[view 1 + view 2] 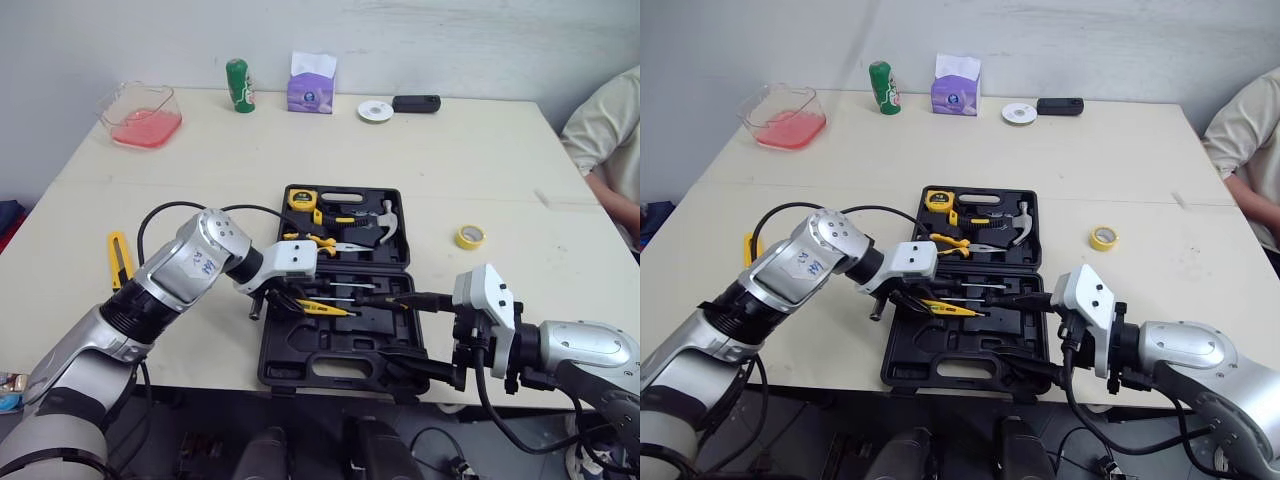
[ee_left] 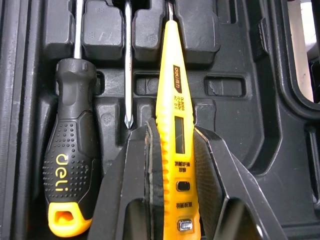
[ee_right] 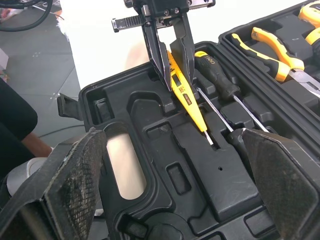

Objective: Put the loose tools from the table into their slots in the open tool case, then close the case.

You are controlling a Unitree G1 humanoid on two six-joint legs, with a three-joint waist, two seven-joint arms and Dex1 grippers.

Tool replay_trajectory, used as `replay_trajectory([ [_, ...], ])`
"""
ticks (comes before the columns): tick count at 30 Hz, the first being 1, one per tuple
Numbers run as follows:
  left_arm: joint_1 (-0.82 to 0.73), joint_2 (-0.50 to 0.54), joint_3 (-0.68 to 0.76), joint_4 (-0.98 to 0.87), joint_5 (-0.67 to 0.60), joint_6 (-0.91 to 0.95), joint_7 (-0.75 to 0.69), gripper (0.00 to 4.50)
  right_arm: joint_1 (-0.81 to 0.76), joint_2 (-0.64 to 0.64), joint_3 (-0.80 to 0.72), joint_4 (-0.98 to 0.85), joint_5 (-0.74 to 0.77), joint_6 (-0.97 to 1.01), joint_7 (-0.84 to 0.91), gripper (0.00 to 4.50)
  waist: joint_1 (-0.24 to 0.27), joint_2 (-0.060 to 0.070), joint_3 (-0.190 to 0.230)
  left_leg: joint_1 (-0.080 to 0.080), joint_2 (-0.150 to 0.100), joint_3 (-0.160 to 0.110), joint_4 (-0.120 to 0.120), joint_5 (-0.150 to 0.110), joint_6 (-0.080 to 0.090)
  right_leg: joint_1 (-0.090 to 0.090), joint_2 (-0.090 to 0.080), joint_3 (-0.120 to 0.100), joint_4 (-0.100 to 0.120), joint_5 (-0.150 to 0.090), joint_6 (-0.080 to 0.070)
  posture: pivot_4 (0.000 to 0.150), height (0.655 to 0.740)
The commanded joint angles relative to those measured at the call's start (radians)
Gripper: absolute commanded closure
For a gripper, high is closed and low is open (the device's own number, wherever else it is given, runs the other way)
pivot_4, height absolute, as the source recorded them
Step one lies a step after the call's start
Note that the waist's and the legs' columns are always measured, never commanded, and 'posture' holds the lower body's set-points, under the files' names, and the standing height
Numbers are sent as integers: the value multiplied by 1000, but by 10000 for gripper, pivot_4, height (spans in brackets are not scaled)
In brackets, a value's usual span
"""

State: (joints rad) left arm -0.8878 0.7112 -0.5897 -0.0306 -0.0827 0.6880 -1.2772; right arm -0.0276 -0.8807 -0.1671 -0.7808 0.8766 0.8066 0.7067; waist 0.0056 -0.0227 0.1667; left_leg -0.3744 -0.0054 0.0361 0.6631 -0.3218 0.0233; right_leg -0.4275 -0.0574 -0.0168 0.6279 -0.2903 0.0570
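1. A pale desk (image 1: pixel 450 160) fills most of the head view.
2. An open black tool case (image 1: pixel 340 350) lies at lower centre, its near half at the desk's front edge.
3. The left end effector (image 2: pixel 175 127) reaches in from the lower left, over the case's near half. It is clenched on a yellow tester screwdriver (image 2: pixel 176 100), one finger on each side of the handle.
4. The right end effector (image 3: pixel 170 137) sits at the lower right by the case's near right corner. Its fingers are spread wide and grasp nothing.
5. A black-handled screwdriver (image 2: pixel 70 150) lies in its slot just beside the tester.
6. A yellow knife-like tool (image 1: pixel 119 257) lies loose on the desk at centre left, well apart from the case.
7. A yellow tape roll (image 1: pixel 470 236) sits on the desk right of the case.
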Motion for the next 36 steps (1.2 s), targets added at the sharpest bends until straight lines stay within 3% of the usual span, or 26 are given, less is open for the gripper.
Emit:
replay_trajectory([
  [1, 7, -18, 11, -10, 9, 22, 3, 39775, -3, 3, -21, -17, 1, -22, -5, 0, 2, 0, 0, 0, 0, 0, 0, 0, 0, 0, 0, 0, 0, 0, 0, 1500, 7400],
  [3, 12, -18, 18, -21, 4, 44, 0, 39775, -1, 3, -22, -20, 1, -22, -6, 0, 2, 0, 0, 0, 0, 0, 0, 0, 0, 0, 0, 0, 0, 0, 0, 1500, 7400],
  [4, 15, -14, 23, -29, -3, 51, -7, 29554, -1, 3, -22, -20, 2, -22, -6, 0, 2, 0, 0, 0, 0, 0, 0, 0, 0, 0, 0, 0, 0, 0, 0, 1500, 7400],
  [10, 51, 23, 127, -43, -67, 55, -29, 2424, 10, 1, -17, -31, 4, -22, -4, 0, -1, 0, 0, 0, 0, 0, 0, 0, 0, 0, 0, 0, 0, 0, 0, 1500, 7400],
  [14, 145, -34, 274, 22, -141, -161, 2, 694, 10, 5, -18, -32, 2, -27, -7, 0, -1, 0, 0, 0, 0, 0, 1, 0, 0, 0, 0, 0, 0, 0, 0, 1500, 7400],
  [17, 213, -103, 362, 97, -188, -250, 33, 9888, -1, 11, -4, -26, -9, -33, -11, 0, 3, 0, 0, 1, 0, 0, 1, 0, 0, 0, -1, 0, 0, 0, 0, 1500, 7400],
  [24, 247, -148, 390, 108, -253, -110, 62, 43037, -13, 6, 10, -21, -10, -33, 1, 0, 6, 0, 0, 0, 0, 0, 2, 0, 0, 1, -1, 0, 0, 1, 1, 1500, 7400],
  [26, 254, -151, 383, 91, -248, -99, 69, 44154, -20, 6, 14, -17, -12, -33, 2, 0, 8, 0, 0, 0, 0, 0, 2, 0, 0, 1, 0, 0, 0, 1, 1, 1500, 7400],
  [31, 310, -128, 338, 81, -159, -381, 14, 44154, -36, 10, 29, -9, -18, -33, 0, 0, 6, 0, 0, 1, 0, 0, 1, 0, -1, 1, 0, 0, 0, 1, 1, 1500, 7400],
  [36, 320, -131, 331, 88, -148, -446, -7, 44154, -35, 10, 33, -8, -23, -36, 2, 0, 10, 0, 0, 1, 0, 0, 1, 0, -1, 1, -1, 0, 0, 1, 1, 1500, 7400],
])
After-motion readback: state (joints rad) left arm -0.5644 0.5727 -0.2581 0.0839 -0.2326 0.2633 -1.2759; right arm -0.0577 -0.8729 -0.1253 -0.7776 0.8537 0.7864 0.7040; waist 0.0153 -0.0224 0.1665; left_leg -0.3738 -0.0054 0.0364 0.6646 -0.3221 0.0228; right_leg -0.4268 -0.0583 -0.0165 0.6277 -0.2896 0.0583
